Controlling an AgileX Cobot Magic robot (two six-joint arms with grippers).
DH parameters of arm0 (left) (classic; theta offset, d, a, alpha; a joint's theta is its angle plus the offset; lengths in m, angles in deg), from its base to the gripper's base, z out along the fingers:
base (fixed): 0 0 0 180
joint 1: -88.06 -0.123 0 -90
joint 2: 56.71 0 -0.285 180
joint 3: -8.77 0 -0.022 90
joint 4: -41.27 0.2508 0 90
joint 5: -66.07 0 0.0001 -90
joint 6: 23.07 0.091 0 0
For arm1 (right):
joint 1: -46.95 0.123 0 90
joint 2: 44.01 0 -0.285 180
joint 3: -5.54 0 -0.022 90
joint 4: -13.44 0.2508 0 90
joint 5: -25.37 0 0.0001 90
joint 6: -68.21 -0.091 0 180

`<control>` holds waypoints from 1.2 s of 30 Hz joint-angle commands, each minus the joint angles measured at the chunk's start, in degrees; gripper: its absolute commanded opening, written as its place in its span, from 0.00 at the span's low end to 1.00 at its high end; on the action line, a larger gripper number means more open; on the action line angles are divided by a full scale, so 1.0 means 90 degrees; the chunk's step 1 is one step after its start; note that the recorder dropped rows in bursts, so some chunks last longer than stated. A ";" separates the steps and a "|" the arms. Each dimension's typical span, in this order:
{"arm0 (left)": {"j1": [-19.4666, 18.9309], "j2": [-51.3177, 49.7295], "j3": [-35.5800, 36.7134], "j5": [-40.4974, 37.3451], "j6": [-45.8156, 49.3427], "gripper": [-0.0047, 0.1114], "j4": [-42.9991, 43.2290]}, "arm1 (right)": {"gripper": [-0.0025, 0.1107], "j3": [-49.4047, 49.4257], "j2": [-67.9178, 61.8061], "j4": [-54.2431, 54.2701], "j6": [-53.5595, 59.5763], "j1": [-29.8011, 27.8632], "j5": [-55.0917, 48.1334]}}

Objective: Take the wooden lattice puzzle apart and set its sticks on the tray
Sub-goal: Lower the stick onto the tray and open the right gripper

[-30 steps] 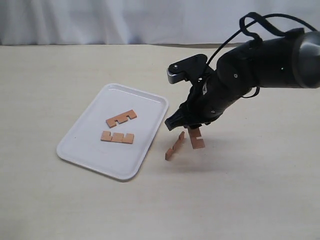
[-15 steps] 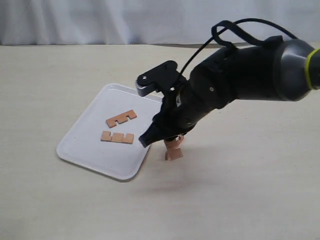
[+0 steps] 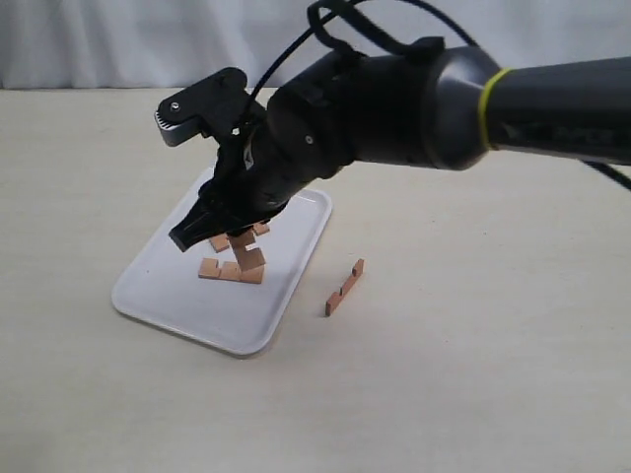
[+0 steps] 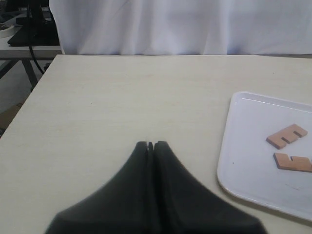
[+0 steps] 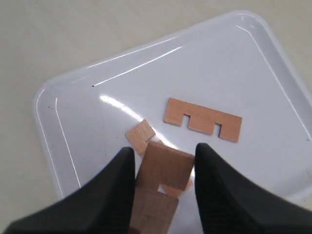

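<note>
No assembled lattice puzzle is in view, only separate sticks. My right gripper point(image 3: 221, 235) point(image 5: 165, 151) hangs over the white tray point(image 3: 163, 288) point(image 5: 92, 117), shut on one notched stick point(image 3: 248, 253) point(image 5: 163, 168) that dangles well above the tray floor. Two sticks lie flat on the tray: one point(image 3: 231, 271) point(image 5: 140, 136) partly under the held stick, the other point(image 5: 202, 119) mostly hidden behind the gripper in the exterior view. A fourth stick point(image 3: 344, 287) lies on the table right of the tray. My left gripper point(image 4: 151, 145) is shut and empty above bare table, left of the tray point(image 4: 248, 146).
The right arm point(image 3: 414, 94) stretches across from the right edge of the exterior view, above the table behind the loose stick. A white curtain point(image 3: 148, 39) closes off the back edge of the table. The left wrist view shows the table's left edge point(image 4: 29, 97).
The right gripper has carried its stick leftward from beside the tray's right rim to above the tray's middle. The stick on the table stayed behind. The tray's two sticks have not moved.
</note>
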 commanded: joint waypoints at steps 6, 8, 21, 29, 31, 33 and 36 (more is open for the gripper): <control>0.0048 0.0016 0.0020 0.0040 0.0007 0.04 0.0012 | 0.06 -0.0867 -0.1308 0.0666 0.0040 0.0006 0.0760; 0.0048 0.0016 0.0020 0.0040 0.0007 0.04 0.0012 | 0.06 -0.1093 -0.1539 0.0778 0.0013 0.0006 0.0775; 0.0048 0.0016 0.0020 0.0040 0.0007 0.04 0.0012 | 0.53 -0.1583 -0.1736 0.1541 0.0080 0.0006 0.0449; 0.0048 0.0016 0.0020 0.0040 0.0007 0.04 0.0012 | 0.59 -0.1583 -0.1050 0.1339 0.0858 0.0006 -0.0712; 0.0048 0.0016 0.0020 0.0040 0.0007 0.04 0.0012 | 0.59 -0.1583 -0.0858 0.0874 0.0926 0.0006 -0.1253; 0.0048 0.0016 0.0020 0.0040 0.0007 0.04 0.0012 | 0.59 -0.1583 -0.0664 0.0219 0.0926 0.0006 -0.1904; 0.0048 0.0016 0.0020 0.0040 0.0007 0.04 0.0012 | 0.59 -0.1496 -0.0431 -0.0437 0.0976 -0.0078 -0.2695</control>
